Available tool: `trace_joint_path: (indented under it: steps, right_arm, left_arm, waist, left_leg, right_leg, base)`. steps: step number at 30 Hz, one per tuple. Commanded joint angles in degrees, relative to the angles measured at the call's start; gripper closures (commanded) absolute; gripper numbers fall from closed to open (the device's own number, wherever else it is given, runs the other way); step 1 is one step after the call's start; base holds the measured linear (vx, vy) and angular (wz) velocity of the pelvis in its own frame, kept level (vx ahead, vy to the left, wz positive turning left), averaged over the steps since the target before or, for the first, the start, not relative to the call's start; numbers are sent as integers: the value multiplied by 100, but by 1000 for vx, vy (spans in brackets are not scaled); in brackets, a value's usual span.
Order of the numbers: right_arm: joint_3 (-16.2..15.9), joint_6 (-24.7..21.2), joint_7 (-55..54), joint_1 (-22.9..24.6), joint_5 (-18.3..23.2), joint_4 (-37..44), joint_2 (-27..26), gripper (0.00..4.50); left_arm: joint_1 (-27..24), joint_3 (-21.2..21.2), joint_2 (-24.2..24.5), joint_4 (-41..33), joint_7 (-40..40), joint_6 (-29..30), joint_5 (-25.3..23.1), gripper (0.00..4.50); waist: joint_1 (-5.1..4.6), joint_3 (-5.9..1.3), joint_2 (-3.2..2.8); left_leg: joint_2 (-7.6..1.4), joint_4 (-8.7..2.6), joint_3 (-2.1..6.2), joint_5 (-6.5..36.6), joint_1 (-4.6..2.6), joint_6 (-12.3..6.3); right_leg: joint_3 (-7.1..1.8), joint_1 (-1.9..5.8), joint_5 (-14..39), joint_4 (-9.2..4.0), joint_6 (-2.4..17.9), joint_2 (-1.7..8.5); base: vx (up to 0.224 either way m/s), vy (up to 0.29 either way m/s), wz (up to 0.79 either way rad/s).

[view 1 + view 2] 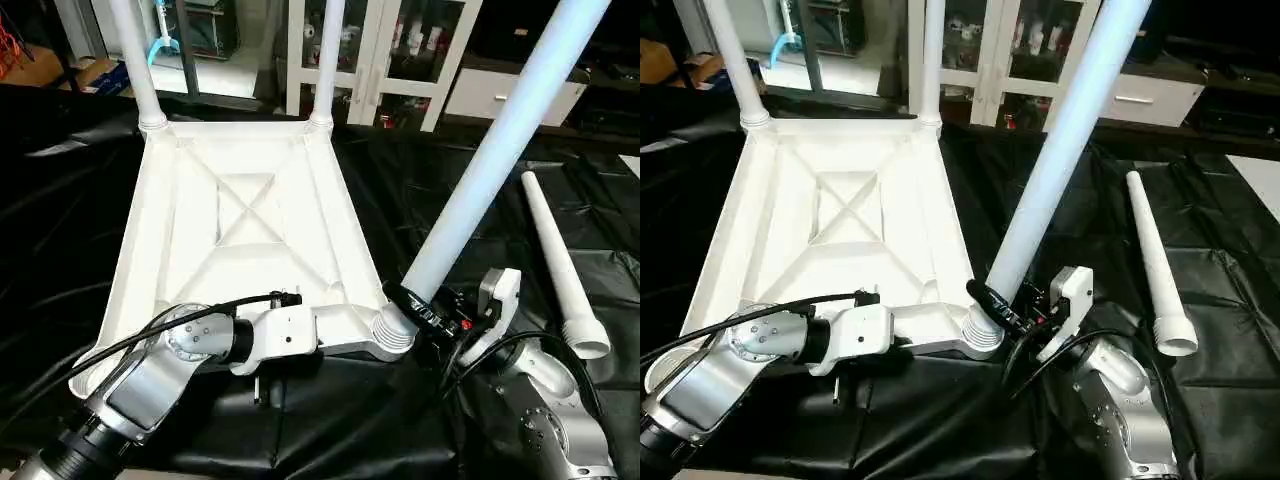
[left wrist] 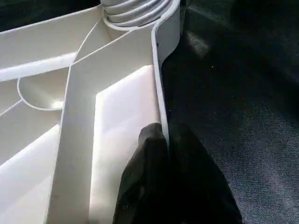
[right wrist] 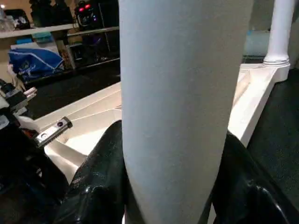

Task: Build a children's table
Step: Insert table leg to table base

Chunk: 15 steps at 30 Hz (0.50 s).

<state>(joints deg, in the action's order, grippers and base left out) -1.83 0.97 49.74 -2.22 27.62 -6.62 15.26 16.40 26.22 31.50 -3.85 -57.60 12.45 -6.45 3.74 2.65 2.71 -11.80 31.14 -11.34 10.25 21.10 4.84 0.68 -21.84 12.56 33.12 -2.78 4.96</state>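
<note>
The white table top (image 1: 245,215) lies upside down on the black cloth, X ribs facing up. Two white legs (image 1: 135,60) (image 1: 328,60) stand upright in its far corner sockets. A third leg (image 1: 500,140) leans up and to the right out of the near right socket (image 1: 393,335). My right gripper (image 1: 425,310) is shut on this leg just above the socket, its black fingers (image 3: 100,177) on either side of the tube. My left gripper (image 2: 161,128) is shut on the top's near rim, close to that same corner. A fourth leg (image 1: 560,270) lies loose on the cloth to the right.
Black cloth (image 1: 60,230) covers the work surface all round the top. A white glass-door cabinet (image 1: 400,60) and a white drawer unit (image 1: 510,95) stand behind. A black cable (image 1: 150,335) runs along my left forearm.
</note>
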Motion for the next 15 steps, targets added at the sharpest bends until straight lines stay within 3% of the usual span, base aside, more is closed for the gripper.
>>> trace_joint_path:
  steps: [1, 7, 11, 12, 13, 15]
  right_arm:
    - [-529, -221, 132, 464, -857, -534, 292, 265]
    - [-977, -90, 414, 445, -1160, -465, 518, 265]
    - [-1074, -12, 467, 412, -1269, -472, 582, 265]
    - [-1074, 16, 451, 416, -1291, -474, 584, 265]
    - [-1080, 48, 423, 420, -1297, -477, 593, 265]
    - [-1101, 148, 365, 412, -1365, -508, 601, 265]
  left_arm:
    - [50, -6, -13, 146, 111, -123, -77, 450]
    - [39, -15, -6, 156, 129, -116, -98, 450]
    - [29, -19, -1, 161, 138, -116, -100, 450]
    - [24, -19, -3, 154, 144, -110, -101, 450]
    - [20, -19, -4, 148, 148, -104, -102, 450]
    - [14, -24, -8, 143, 159, -97, -103, 450]
  waist:
    - [-64, -37, -28]
    - [-69, -34, -20]
    - [-72, -37, -18]
    - [-87, -40, 55]
    - [-80, -35, 22]
    - [-75, -40, 20]
  left_leg:
    - [-170, -465, 95, 2376, -79, 110]
    - [-169, -462, 99, 2419, -80, 97]
    - [-171, -461, 99, 2379, -73, 78]
    - [-169, -449, 86, 2353, -64, 51]
    - [-172, -457, 91, 2347, -70, 58]
    - [-172, -456, 92, 2343, -68, 54]
  right_leg:
    - [-154, -91, 2091, -493, 565, 172]
    - [-159, -93, 2191, -506, 521, 174]
    - [-156, -87, 2125, -500, 538, 170]
    - [-154, -83, 2125, -502, 533, 163]
    - [-154, -90, 2083, -495, 545, 164]
    - [-155, -87, 2103, -493, 542, 170]
  base:
    - [0, 0, 0]
    - [0, 0, 0]
    - [0, 0, 0]
    - [0, 0, 0]
    - [0, 0, 0]
    - [0, 0, 0]
